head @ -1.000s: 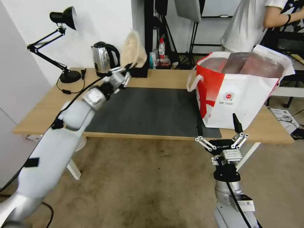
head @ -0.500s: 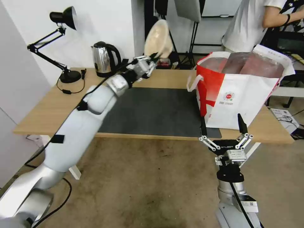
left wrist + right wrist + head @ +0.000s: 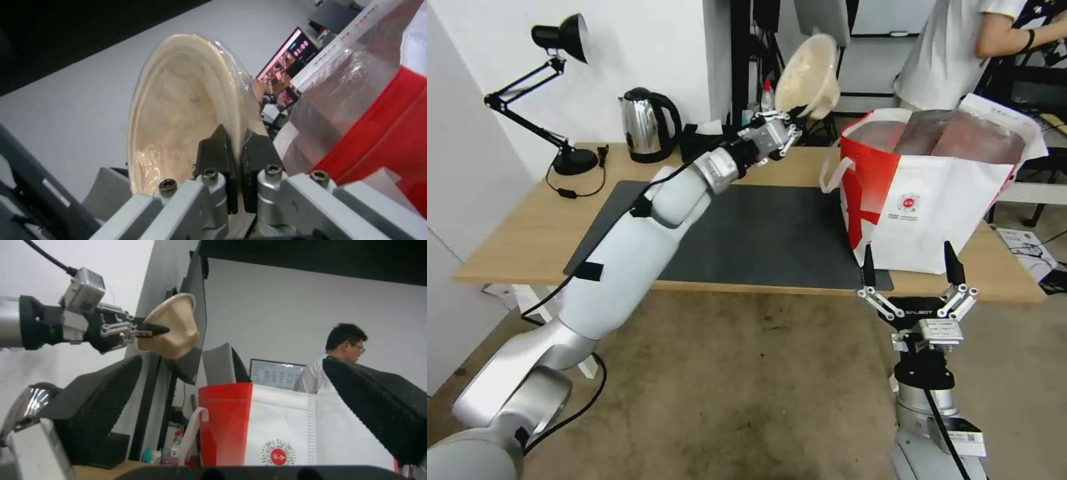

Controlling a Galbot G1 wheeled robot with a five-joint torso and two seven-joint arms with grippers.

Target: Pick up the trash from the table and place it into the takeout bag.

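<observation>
1. head view, nearest first: one right gripper (image 3: 912,267) hangs low in front of the surface's near edge, jaws spread wide and holding nothing, tips pointing up just below the takeout bag (image 3: 924,193).
2. one surface (image 3: 527,230), light wood, carries one dark grey mat (image 3: 760,233); the one bag stands on its right end, partly on the mat, mouth open with foil lining showing.
3. one left gripper (image 3: 790,123) reaches across above the mat, raised high, jaws pinched tight on the rim of one beige bowl (image 3: 807,77); the bowl is tilted on edge in the air, near the bag's left upper corner and higher than its rim.
4. farther back on the surface stand one steel kettle (image 3: 644,127), one black desk lamp (image 3: 557,40) and one black tissue box (image 3: 697,140), well apart from the bag.
5. left wrist view adds the clear film over the bowl's mouth (image 3: 178,113) and both fingertips (image 3: 218,150) clamping the rim, with the bag's red edge beside.
6. right wrist view shows the bowl's outer wall (image 3: 171,328) from below, above the bag's red side panel (image 3: 225,420).
</observation>
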